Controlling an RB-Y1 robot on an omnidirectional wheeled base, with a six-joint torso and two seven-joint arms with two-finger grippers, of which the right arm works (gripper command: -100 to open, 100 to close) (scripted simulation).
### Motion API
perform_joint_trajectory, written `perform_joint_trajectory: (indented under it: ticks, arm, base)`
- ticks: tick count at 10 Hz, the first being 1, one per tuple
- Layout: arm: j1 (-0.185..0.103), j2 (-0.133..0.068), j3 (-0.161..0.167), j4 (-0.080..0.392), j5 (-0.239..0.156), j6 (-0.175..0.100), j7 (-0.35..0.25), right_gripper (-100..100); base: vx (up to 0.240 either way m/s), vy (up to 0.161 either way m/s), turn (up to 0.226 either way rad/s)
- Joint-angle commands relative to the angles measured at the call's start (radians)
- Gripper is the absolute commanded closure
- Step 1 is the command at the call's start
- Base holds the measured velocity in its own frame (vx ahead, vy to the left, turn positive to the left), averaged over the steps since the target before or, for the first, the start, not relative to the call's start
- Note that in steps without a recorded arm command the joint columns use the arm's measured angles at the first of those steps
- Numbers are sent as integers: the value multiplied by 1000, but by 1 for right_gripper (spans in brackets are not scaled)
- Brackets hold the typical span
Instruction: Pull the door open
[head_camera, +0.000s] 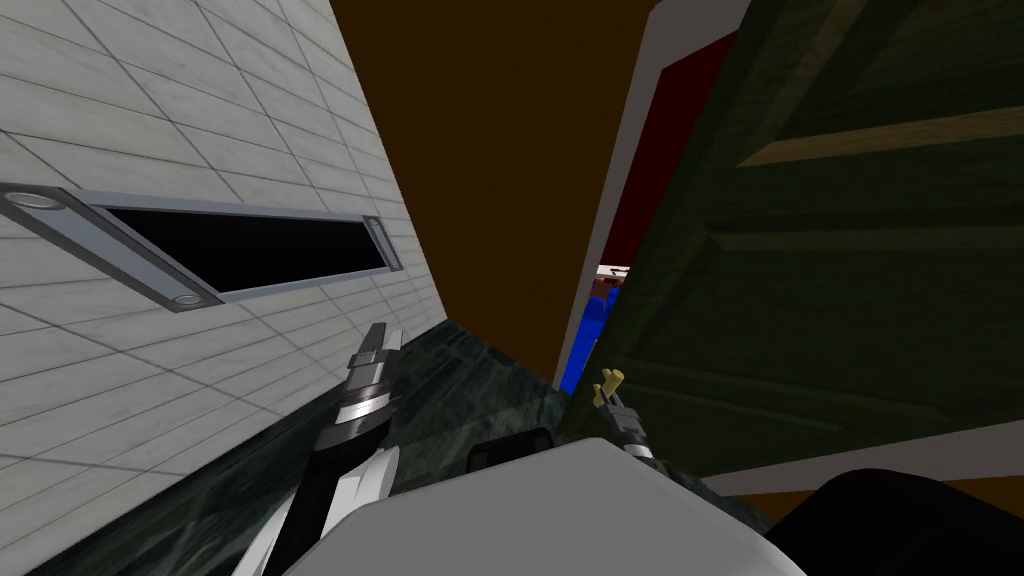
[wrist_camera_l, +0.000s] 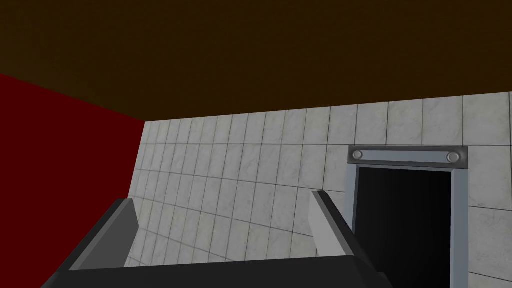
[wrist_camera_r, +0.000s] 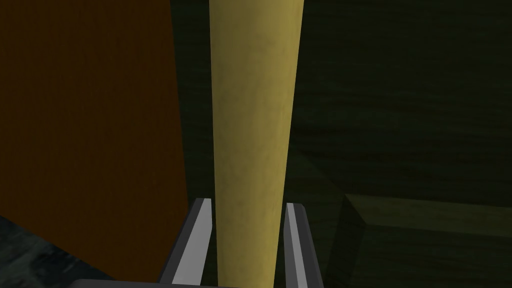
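Door (head_camera: 820, 250) on the right, ajar, narrow gap between its edge and the frame (head_camera: 612, 200), handle (wrist_camera_r: 252, 125) by that edge, gripped between the right gripper (wrist_camera_r: 248, 202) fingers, tiled wall (head_camera: 150, 120) on the left, framed opening (head_camera: 250, 245) in it, left gripper (head_camera: 380, 338) beside that wall, well apart from the door.

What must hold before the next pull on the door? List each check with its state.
1. Right hand shut on the yellow handle: ok, its fingers press the handle's sides.
2. Handle seated deep between the fingers: no, it sits near their tips.
3. Door free of its frame: ok, a gap shows blue past its edge.
4. Left hand out of the door's swing: probably ok, open, over by the tiled wall.
5. Room behind me to back away: cannot tell.
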Motion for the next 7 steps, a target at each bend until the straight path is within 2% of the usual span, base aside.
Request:
perform_joint_trajectory:
  ticks: [1, 2, 7]
  arm:
    - [0, 0, 0, 0, 0, 0, 0, 100]
    - [10, -9, 19, 3, 16, -16, -13, 100]
    - [33, -39, 65, 9, 60, -66, -51, 100]
  base:
    - [-109, 12, 15]
    - [-157, -12, 85]
    - [-218, -15, 70]
